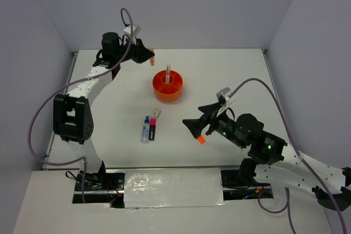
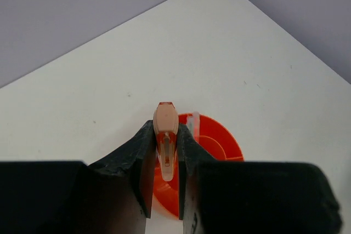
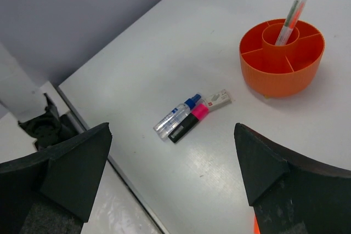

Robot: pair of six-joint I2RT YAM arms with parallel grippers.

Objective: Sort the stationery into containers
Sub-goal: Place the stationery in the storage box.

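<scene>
The round orange organiser [image 1: 168,86] stands mid-table, with thin pens [image 1: 168,73] upright in its central tube; it also shows in the right wrist view [image 3: 281,58] and under the left jaws [image 2: 219,146]. My left gripper [image 1: 150,57] hangs above and slightly to the left of it, shut on a short peach piece [image 2: 165,135]. The blue-capped clear bottle and pink-black highlighter [image 1: 153,127] lie side by side on the table, also in the right wrist view [image 3: 176,116] [image 3: 189,121]. My right gripper [image 1: 193,127] is open and empty, right of them. An orange-black highlighter [image 1: 201,139] lies under it.
A small white box [image 3: 218,98] lies by the highlighter's pink cap, also seen from above [image 1: 156,113]. Grey walls enclose the white table on three sides. The table's near edge [image 3: 98,146] with a metal rail lies close to the bottle and highlighter.
</scene>
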